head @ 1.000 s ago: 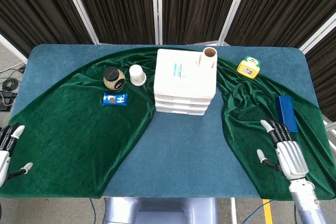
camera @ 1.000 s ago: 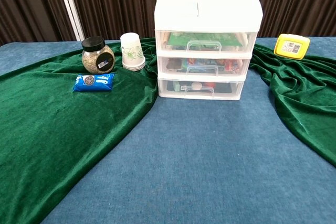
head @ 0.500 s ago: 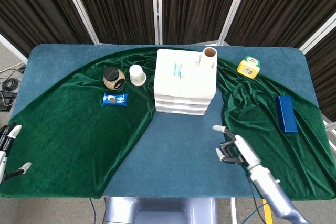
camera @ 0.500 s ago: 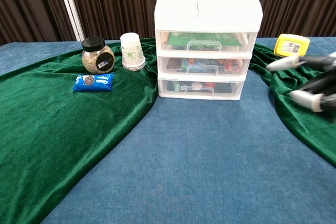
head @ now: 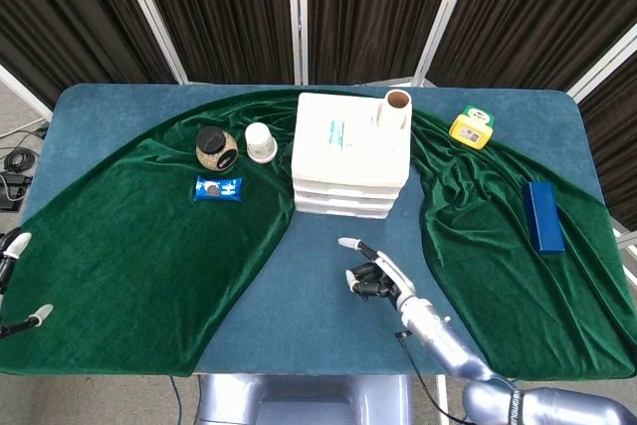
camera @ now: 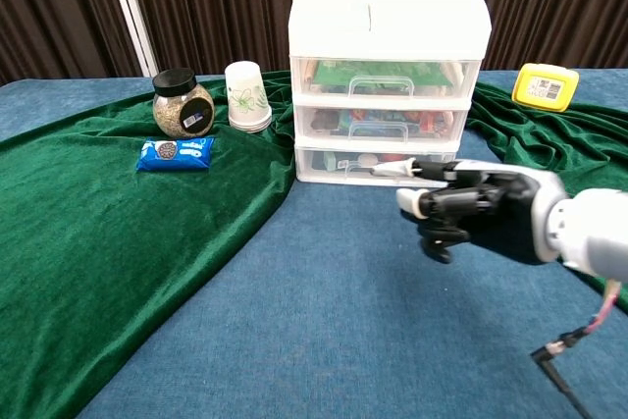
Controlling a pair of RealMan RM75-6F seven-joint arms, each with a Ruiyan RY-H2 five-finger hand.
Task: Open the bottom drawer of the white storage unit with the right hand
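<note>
The right hand [head: 373,274] has moved from the right side of the table to the bare blue centre strip, and now sits just in front of the white plastic three-drawer storage unit [head: 350,154]. One finger points toward the unit; the others are curled inward, and it grasps nothing. In the chest view this hand [camera: 469,204] is level with the bottom drawer [camera: 374,166] and apart from its handle; the drawer is closed.

The left hand [head: 14,281] is still at the front left corner; only its fingertips show, spread, holding nothing.

All three drawers have translucent fronts with moulded clear handles. The top drawer shows a green flat item, the middle drawer mixed coloured packets, and the bottom drawer contents that cannot be identified. A white tube with a brown inside stands upright on the unit's top.

Crumpled green velvet cloth [head: 139,246] covers both sides of the table. On its left part, near the unit, stand a round glass jar with a black lid [head: 215,147], holding granular material, a stack of white paper cups [head: 261,141] and a blue snack packet [head: 218,188]. A yellow box [head: 471,127] lies near the back right corner; a blue rectangular box [head: 542,215] lies near the right edge.
</note>
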